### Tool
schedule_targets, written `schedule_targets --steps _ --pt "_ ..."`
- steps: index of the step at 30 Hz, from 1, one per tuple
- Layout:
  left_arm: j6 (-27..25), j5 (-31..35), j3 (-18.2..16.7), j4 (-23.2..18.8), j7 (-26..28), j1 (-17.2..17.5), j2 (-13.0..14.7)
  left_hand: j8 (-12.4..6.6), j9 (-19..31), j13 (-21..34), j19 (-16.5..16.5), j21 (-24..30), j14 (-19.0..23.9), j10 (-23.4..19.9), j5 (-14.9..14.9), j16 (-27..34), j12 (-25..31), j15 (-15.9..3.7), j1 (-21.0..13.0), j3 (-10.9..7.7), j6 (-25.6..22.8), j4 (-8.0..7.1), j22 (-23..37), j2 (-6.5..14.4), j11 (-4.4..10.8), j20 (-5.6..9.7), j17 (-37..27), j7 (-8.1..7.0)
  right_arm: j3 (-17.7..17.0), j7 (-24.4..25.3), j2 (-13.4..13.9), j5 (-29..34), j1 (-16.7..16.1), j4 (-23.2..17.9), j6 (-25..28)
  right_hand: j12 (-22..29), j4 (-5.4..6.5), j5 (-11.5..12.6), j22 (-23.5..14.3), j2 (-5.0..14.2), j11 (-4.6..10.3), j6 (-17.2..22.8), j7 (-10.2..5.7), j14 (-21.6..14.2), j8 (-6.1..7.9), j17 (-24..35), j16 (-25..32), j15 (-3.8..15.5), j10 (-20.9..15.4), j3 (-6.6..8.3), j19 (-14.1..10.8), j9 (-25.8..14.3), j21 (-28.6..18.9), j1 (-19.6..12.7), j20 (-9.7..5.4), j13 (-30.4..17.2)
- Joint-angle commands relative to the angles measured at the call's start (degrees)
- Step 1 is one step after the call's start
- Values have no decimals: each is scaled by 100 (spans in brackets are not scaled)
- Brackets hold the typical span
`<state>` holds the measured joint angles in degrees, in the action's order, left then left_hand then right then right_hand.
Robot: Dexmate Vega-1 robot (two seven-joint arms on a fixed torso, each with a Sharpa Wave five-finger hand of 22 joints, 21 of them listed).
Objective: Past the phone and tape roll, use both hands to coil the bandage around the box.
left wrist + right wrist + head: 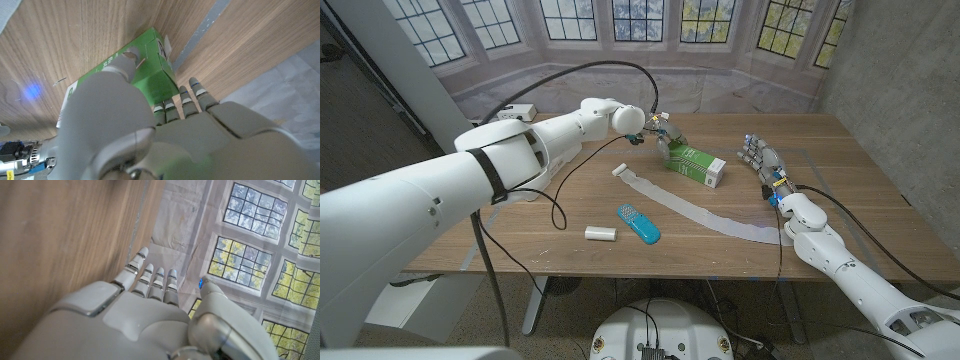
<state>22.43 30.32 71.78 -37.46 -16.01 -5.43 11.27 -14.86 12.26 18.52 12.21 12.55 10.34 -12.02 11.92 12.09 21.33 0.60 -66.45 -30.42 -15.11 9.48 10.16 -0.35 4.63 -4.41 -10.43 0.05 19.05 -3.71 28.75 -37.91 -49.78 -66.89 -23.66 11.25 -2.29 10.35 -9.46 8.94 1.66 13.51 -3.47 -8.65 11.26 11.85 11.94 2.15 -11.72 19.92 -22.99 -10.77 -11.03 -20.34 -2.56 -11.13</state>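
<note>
A green box [695, 165] lies on the wooden table [570, 190] past the middle. My left hand [663, 135] reaches over its far left end and is open: in the left wrist view the thumb [124, 64] is over the green box [150, 75] and the fingers [186, 102] are straight beside its end. A long pale bandage [690, 208] lies unrolled in a curve in front of the box, one end near my right forearm. My right hand [761, 160] stands right of the box, apart from it, with straight fingers [150, 277] holding nothing.
A blue phone [638, 224] and a small white tape roll [601, 233] lie near the table's front edge, left of the middle. Black cables [550, 190] trail over the left side of the table. A small white device [516, 113] sits at the back left corner.
</note>
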Motion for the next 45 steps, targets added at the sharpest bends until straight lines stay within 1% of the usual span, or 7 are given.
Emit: schedule_targets --steps 1,13,17,22,23,28,45 --pt "-343 254 -2 -452 462 229 192 -96 48 93 107 31 173 -146 44 39 132 -63 -58 59 -236 -17 21 -24 36 2 -30 -64 -3 -88 2 -45 -11 66 -21 6 -48 1 -30 1 -4 -3 35 -24 -1 17 27 249 -25 16 -56 -25 -4 20 -189 -14" --pt "-711 477 -81 -989 661 460 395 -382 156 316 345 70 609 -600 82 127 473 -242 -90 155 -812 -42 26 19 196 2 -114 -228 -3 -182 19 -82 -21 110 -21 4 -52 1 -30 3 -12 -3 38 -27 0 18 29 248 -21 19 -55 -25 -3 32 -188 -15" --pt "-796 513 -134 -1173 662 522 472 -600 222 445 438 78 844 -893 113 199 670 -345 -103 212 -1166 -54 29 61 272 15 -174 -275 -5 -194 35 -85 -30 87 -12 3 -54 1 -30 4 -13 -6 38 -28 -1 18 29 250 -16 21 -56 -25 -3 35 -190 -15" --pt "-896 551 -229 -1469 645 607 608 -764 271 545 542 99 1054 -1108 137 259 815 -447 -105 251 -1402 -58 31 72 356 45 -212 -300 -3 -185 74 -78 -48 12 34 5 -54 1 -30 6 -37 -2 34 -27 1 19 30 247 -22 23 -55 -25 -3 40 -191 -15" --pt "-918 563 -245 -1525 631 620 634 -817 285 572 559 100 1106 -1180 144 275 858 -470 -113 259 -1482 -55 31 80 424 56 -224 -318 -2 -180 84 -74 -51 -7 46 4 -56 1 -30 5 -35 -3 36 -29 0 19 30 246 -18 23 -56 -25 -3 39 -188 -15" --pt "-1055 591 -352 -1844 520 711 786 -983 334 673 647 116 1333 -1391 166 343 996 -549 -107 296 -1700 -62 36 92 487 85 -265 -393 8 -166 138 -49 -47 -98 116 6 -57 1 -30 7 -21 -2 38 -29 1 18 29 247 -22 27 -54 -25 -2 45 -188 -15" --pt "-1418 686 -726 -2683 299 1062 1225 -1189 417 827 737 120 1518 -1588 207 369 1140 -637 -94 322 -1851 -72 40 118 555 121 -334 -397 70 -149 219 16 -37 -291 271 6 -66 1 -30 11 -19 2 42 -30 3 19 31 250 -22 35 -58 -25 -3 55 -193 -15"
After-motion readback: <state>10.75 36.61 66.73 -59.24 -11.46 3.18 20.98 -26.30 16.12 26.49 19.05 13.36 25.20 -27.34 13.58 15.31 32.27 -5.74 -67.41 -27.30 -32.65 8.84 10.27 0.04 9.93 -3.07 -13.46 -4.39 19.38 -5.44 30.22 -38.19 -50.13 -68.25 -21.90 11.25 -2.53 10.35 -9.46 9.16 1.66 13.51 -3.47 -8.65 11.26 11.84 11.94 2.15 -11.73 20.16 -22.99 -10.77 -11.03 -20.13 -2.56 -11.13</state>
